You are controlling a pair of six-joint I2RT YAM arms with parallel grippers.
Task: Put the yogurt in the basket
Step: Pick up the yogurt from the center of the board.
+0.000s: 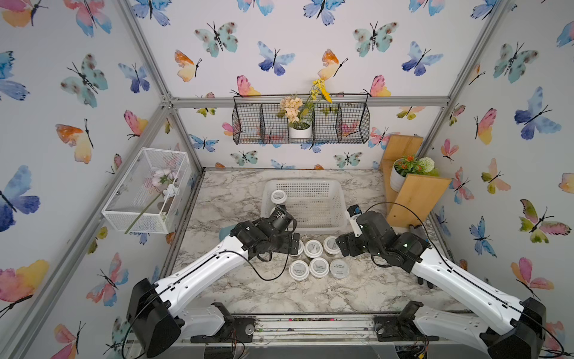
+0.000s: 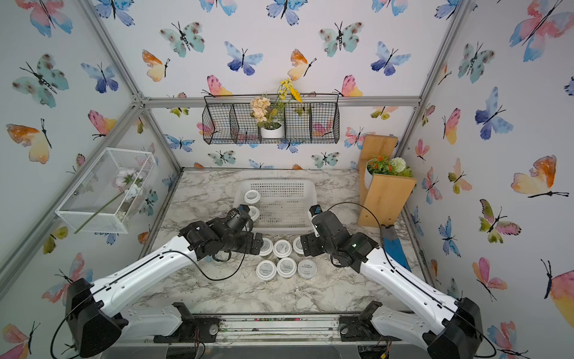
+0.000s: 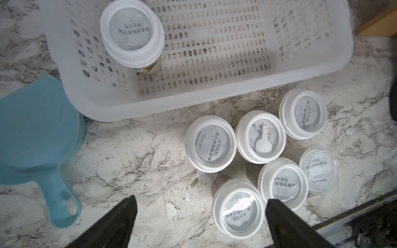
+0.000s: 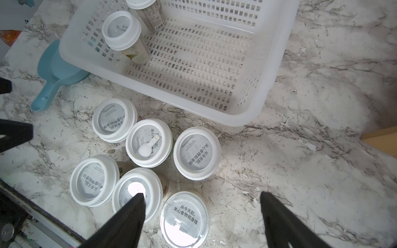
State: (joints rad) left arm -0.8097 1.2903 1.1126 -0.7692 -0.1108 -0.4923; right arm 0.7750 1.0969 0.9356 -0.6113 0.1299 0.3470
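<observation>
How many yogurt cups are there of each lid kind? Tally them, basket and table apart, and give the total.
White-rimmed cups in the basket: 2
White-rimmed cups on the table: 5
Flat-lidded cup on the table: 1
Total: 8

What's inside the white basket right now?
Two yogurt cups stand at one end of the basket; the rest of its floor shows bare. In both top views the left arm partly covers the nearer cup.
</observation>
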